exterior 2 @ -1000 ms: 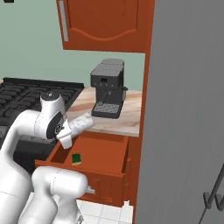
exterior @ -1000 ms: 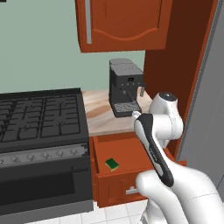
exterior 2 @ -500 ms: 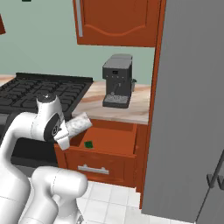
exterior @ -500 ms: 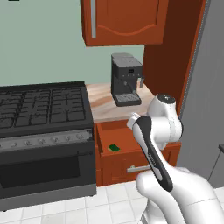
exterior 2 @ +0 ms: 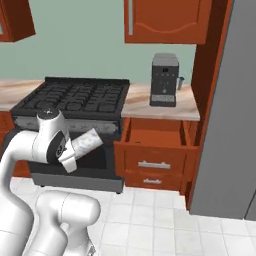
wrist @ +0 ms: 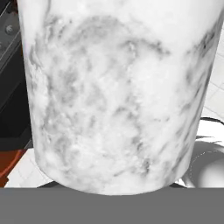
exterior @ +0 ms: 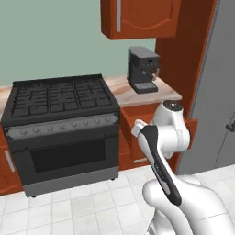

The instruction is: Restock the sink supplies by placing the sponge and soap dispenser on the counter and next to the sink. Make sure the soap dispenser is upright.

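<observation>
Right base view: gripper [exterior 2: 75, 150] clamped on the tilted soap dispenser [exterior 2: 86, 141], near the stove [exterior 2: 75, 100]; hand view adds its marbled wall [wrist: 118, 96]; open drawer [exterior 2: 155, 137] right.

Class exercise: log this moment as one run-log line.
gripper: shut on soap dispenser | dispenser: tilted, off counter | drawer: open | sink: unseen

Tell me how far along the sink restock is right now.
Nothing is delivered yet. The gripper is shut on the soap dispenser, carried tilted in front of the stove. The drawer under the coffee machine hangs open. Left: stand the dispenser upright by the sink, then place the sponge.
</observation>
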